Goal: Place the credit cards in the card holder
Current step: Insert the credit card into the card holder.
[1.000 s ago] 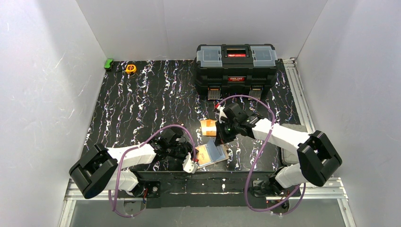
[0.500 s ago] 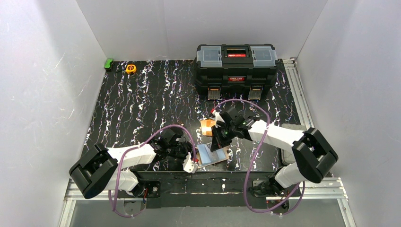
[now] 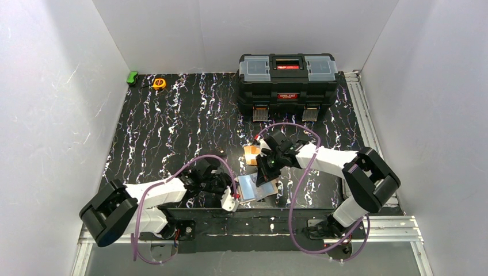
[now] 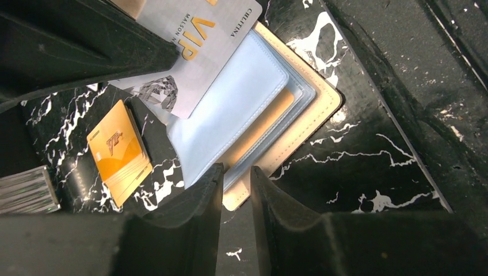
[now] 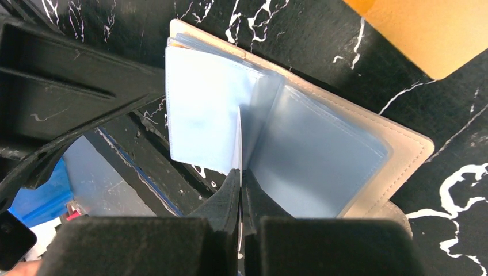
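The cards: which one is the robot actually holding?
The grey card with gold VIP lettering, pinched in the right gripper above the open card holder. The orange card just lies flat on the table.

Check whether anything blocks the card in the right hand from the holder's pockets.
Nothing visible does. The right hand holds the grey card right at the blue pages of the open holder. The left hand sits at the holder's edge, off that path; the orange card lies beside the holder.

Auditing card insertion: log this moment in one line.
right gripper: shut on grey card over card holder | left gripper: open at holder corner | orange card: on table
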